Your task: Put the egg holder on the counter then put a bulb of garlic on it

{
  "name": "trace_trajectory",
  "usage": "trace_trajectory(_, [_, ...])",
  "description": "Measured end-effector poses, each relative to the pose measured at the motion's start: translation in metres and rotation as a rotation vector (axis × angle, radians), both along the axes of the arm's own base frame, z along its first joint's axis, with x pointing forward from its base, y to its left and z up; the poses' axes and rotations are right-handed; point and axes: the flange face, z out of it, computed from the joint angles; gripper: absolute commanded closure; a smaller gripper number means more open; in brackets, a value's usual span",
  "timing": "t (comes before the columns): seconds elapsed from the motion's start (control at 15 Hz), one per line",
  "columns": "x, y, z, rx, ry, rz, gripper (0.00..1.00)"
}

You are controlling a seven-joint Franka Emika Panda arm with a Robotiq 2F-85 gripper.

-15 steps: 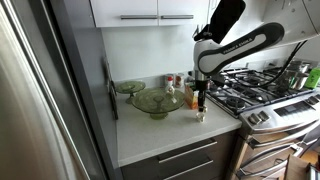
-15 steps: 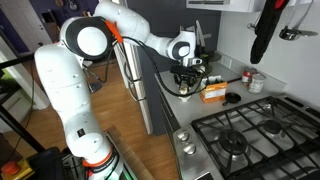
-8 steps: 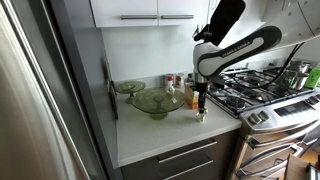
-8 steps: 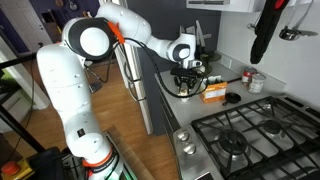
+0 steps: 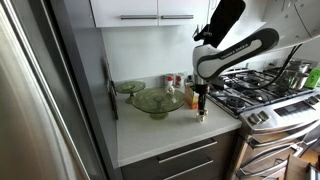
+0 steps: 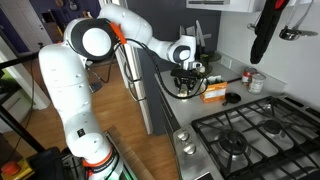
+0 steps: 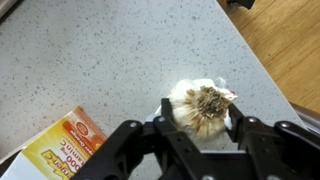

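In the wrist view my gripper is shut on a bulb of garlic, one finger on each side, root end facing the camera. A sliver of a pale whitish piece shows beside the bulb; it may be the egg holder, mostly hidden under the garlic. Below lies the pale speckled counter. In both exterior views the gripper points down over the counter, with a small whitish thing right under its fingertips.
An orange-and-white carton lies on the counter close to the gripper. A green glass bowl and a smaller dish stand beside it. The gas stove is on the other side. The counter edge is near.
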Motion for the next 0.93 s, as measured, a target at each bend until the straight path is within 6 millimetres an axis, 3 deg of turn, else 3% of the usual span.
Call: trace_trajectory(0.93, [0.0023,0.0002,-0.008,0.0,0.001,0.001,0.73])
